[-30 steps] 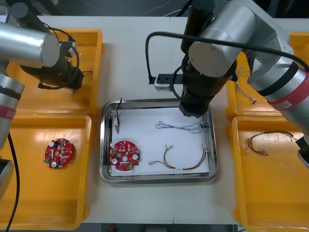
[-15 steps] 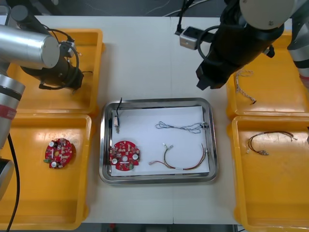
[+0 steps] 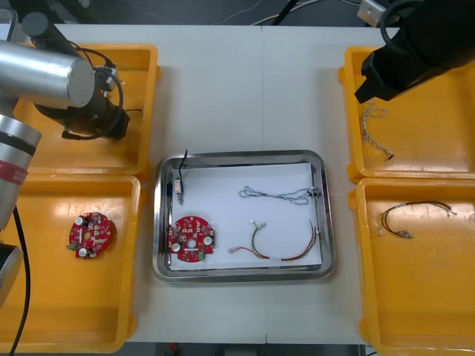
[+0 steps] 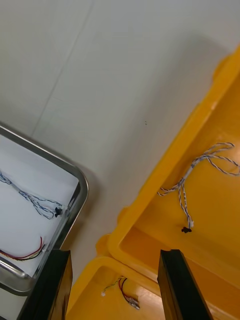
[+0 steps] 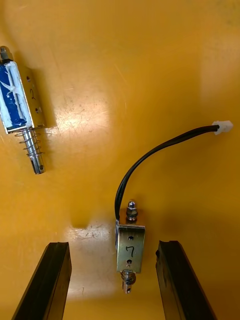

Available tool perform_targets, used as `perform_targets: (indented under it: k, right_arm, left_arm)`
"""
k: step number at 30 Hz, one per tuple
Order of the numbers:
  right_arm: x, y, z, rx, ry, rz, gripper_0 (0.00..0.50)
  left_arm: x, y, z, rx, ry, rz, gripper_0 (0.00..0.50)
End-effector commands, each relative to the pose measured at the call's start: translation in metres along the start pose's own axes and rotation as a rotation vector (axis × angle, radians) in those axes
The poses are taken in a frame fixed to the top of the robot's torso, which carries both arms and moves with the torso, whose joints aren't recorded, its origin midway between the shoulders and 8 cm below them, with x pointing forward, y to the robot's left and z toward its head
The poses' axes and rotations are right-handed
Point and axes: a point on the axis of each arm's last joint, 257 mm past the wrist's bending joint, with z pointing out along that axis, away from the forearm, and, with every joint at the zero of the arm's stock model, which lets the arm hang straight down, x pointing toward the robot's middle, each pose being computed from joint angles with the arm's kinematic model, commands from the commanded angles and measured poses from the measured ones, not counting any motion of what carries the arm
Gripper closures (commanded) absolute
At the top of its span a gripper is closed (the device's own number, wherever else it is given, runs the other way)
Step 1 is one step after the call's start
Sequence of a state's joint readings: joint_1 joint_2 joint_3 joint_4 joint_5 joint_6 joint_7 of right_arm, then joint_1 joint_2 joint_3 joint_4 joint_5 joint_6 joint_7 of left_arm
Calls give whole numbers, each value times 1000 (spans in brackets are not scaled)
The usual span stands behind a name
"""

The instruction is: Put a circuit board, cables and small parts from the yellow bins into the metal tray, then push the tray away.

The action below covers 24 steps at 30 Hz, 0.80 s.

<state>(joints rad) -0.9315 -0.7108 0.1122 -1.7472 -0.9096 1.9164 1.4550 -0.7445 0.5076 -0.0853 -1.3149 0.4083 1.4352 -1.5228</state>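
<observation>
**Q:** What does the metal tray (image 3: 157, 222) hold at this stage?

**A:** A round red circuit board (image 3: 191, 239), a twisted blue and white cable (image 3: 278, 195), a red and yellow cable (image 3: 282, 248) and one small metal part (image 3: 179, 187) with a black lead (all on the white inside, apart from one another). The tray sits between the yellow bins (image 3: 44, 297), not yet pushed away.

**Q:** And the grippers?

**A:** The left gripper (image 5: 112, 280) hangs over the far left bin (image 3: 141, 81), fingers spread and empty. A second small metal part (image 5: 130, 245) lies on the bin floor between them. The right gripper (image 4: 115, 285) is above the rim of the far right bin (image 3: 430, 126), fingers likewise apart and holding nothing. A spare twisted cable (image 4: 200, 172) lies in that bin.

**Q:** What is left?

**A:** Judging by the contents, loading is nearly or wholly done. There may be one more part to take from the left bin, then the push.
</observation>
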Motion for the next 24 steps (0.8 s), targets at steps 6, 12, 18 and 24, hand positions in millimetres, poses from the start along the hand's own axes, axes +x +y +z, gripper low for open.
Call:
perform_targets:
  k: [6,12,18,24]
  right_arm:
    - [38,-69,-34,145,-53,209,0]
    - [67,-98,-44,177,-80,297,0]
    - [103,-125,-51,238,-101,382,0]
    - [133,-147,-57,302,-103,466,0]
  left_arm:
    - [-25,-21,-10,3,-45,-103,0]
    - [-23,-23,-9,3,-41,-103,74]
    - [-21,-21,-7,-3,-39,-101,319]
    - [-20,-21,-6,-1,-39,-103,500]
